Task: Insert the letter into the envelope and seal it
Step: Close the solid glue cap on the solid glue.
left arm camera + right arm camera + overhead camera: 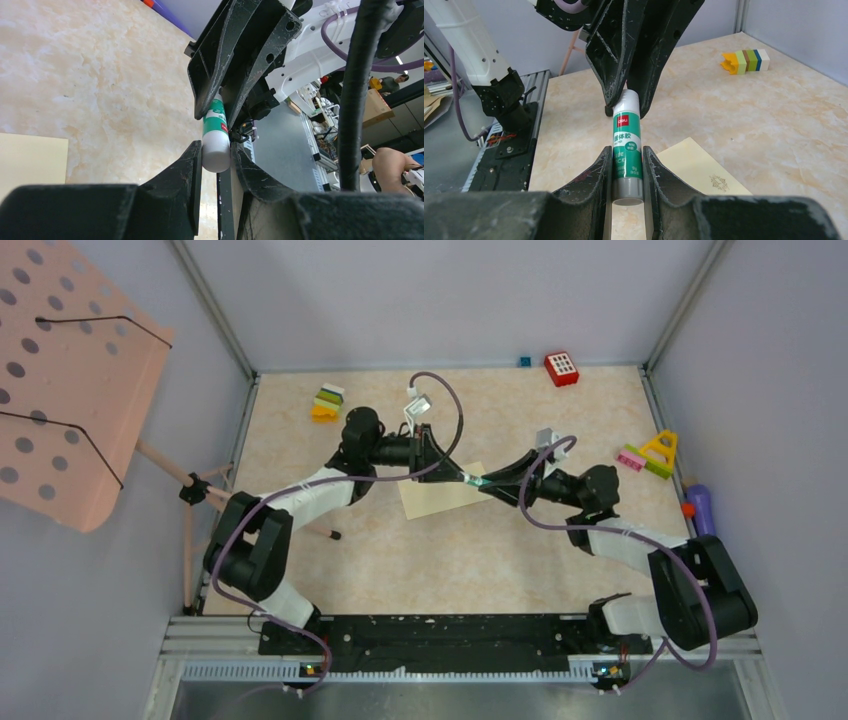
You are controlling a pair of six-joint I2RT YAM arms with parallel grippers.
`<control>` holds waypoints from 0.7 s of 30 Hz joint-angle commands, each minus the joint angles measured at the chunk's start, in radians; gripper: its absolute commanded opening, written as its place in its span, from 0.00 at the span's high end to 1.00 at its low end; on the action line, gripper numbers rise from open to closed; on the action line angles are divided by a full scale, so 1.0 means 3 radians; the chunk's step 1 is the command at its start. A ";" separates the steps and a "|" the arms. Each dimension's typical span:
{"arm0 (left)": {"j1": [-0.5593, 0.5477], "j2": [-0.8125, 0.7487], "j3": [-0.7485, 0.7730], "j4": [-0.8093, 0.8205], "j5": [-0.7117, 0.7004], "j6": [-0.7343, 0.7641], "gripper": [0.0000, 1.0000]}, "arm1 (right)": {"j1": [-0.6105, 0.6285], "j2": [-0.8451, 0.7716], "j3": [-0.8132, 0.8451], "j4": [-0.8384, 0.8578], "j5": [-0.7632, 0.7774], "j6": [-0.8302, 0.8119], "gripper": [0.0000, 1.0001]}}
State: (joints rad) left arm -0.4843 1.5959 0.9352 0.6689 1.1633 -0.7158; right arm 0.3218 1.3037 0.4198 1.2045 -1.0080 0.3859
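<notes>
A green glue stick (476,481) with a white cap hangs above the table between both arms. My left gripper (216,150) is shut on its white cap end (216,152). My right gripper (627,155) is shut on the green body and grey base (627,172). The two grippers meet tip to tip, left gripper (462,477) and right gripper (489,486). The pale yellow envelope (438,496) lies flat on the table beneath them, its faint mark (719,183) facing up. A corner of the envelope (30,160) shows in the left wrist view. The letter is out of view.
Coloured toy blocks (327,403) lie at the back left, a red block (562,368) at the back, and a pink, yellow and green block set (650,454) at the right. A purple object (700,508) sits by the right wall. A pink perforated board (60,380) on a stand leans at the left.
</notes>
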 commanded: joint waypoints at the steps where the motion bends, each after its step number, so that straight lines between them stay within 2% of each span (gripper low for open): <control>1: -0.0412 0.0113 0.0120 -0.0046 0.0177 0.0069 1.00 | 0.0102 0.0026 0.0193 0.0229 0.0163 0.0046 1.00; 15: -0.0527 0.0131 0.0206 -0.0292 0.0214 0.0255 1.00 | 0.0294 -0.0031 0.0333 -0.0152 0.0154 -0.0157 1.00; 19: -0.0507 0.0113 0.0219 -0.0294 0.0233 0.0269 1.00 | 0.0296 -0.0122 0.0390 -0.0461 0.0206 -0.0379 1.00; 20: -0.0488 0.0108 0.0226 -0.0314 0.0225 0.0283 0.92 | 0.0292 -0.0150 0.0395 -0.0530 0.0224 -0.0437 1.00; 21: -0.0453 0.0095 0.0230 -0.0354 0.0200 0.0313 0.72 | 0.0278 -0.0181 0.0384 -0.0573 0.0238 -0.0478 1.00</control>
State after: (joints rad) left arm -0.5137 1.6135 0.9722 0.5777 1.1744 -0.6445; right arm 0.3515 1.2976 0.4282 1.0214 -1.0267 0.3290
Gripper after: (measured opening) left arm 0.283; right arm 0.210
